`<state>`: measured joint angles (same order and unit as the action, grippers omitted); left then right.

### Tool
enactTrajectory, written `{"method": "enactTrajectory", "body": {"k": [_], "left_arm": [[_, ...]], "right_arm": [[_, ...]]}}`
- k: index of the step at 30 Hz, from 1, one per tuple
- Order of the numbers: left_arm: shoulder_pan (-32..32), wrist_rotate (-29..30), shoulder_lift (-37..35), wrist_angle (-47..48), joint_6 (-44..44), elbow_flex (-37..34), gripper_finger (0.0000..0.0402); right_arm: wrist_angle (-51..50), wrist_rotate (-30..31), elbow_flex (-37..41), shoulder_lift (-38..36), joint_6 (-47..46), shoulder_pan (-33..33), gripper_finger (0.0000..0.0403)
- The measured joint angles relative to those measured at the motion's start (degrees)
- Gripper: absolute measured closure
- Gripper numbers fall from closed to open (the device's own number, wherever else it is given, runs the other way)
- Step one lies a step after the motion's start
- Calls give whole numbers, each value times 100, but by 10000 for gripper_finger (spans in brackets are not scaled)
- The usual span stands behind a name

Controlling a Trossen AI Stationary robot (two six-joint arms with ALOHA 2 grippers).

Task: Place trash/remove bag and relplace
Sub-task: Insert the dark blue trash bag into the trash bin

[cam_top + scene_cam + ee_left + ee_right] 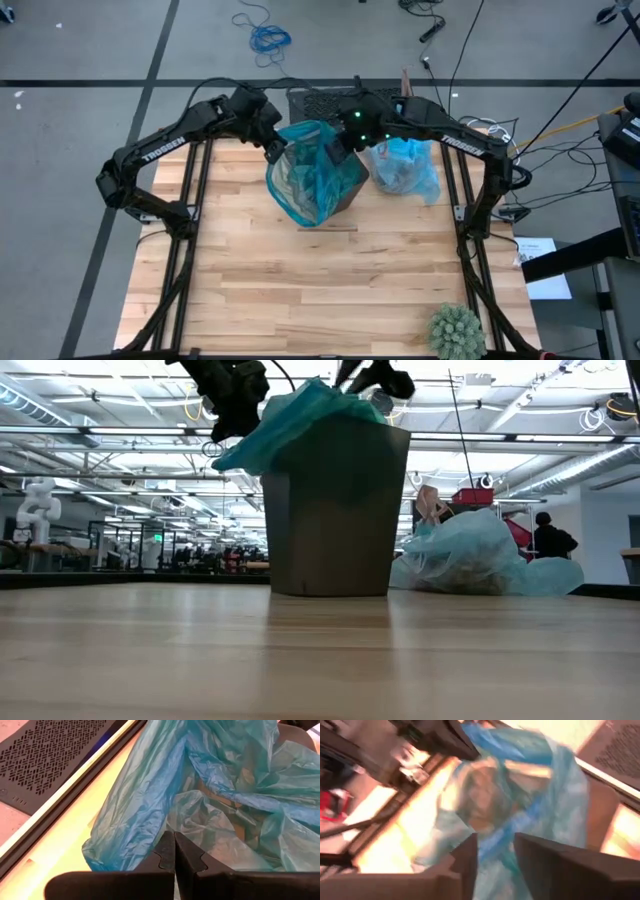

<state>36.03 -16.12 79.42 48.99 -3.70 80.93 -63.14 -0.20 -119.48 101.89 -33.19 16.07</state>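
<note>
While the left gripper (272,150) pinches shut on the rim of the darker teal-green plastic liner (312,172) draped over the small dark bin (335,510), the right gripper (350,140) stands partly open at the opposite rim. To the right of it on the tabletop (330,290) slumps the pale sky-blue bag (405,168) of trash. Such film looks light, limp and slippery, so bunched edges seem the best hold.

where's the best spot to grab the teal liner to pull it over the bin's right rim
Probably the loose bunched edge of the teal liner standing above the dark bin, on the side by the right gripper, coming from above. There the plastic rises clear of the rim in a fold; lower down it lies flat against the wall. The left gripper is shut at the opposite edge.
</note>
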Motion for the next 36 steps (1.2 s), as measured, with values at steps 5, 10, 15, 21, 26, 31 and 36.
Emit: {"method": "enactTrajectory", "body": {"k": [5, 10, 15, 21, 26, 31, 36], "left_arm": [[0, -1, 0, 31, 2, 0, 401], [2, -2, 0, 157, 84, 0, 402], [1, -4, 0, 278, 164, 0, 401], [0, -4, 0, 319, 262, 0, 402], [0, -5, 0, 319, 262, 0, 402], [2, -7, 0, 302, 262, 0, 402], [0, -7, 7, 255, 258, 0, 402]], "right_arm": [[211, -375, -20, 143, -517, -110, 213], [124, -400, -7, 534, -786, -327, 190], [-94, -357, -9, 893, -913, -467, 200], [-451, 63, -9, 1081, -954, -532, 227], [-341, 438, -9, 1011, -794, -568, 313], [-200, 542, -216, 922, -643, -626, 392], [-342, 843, -691, 922, -642, -709, 401]]}}
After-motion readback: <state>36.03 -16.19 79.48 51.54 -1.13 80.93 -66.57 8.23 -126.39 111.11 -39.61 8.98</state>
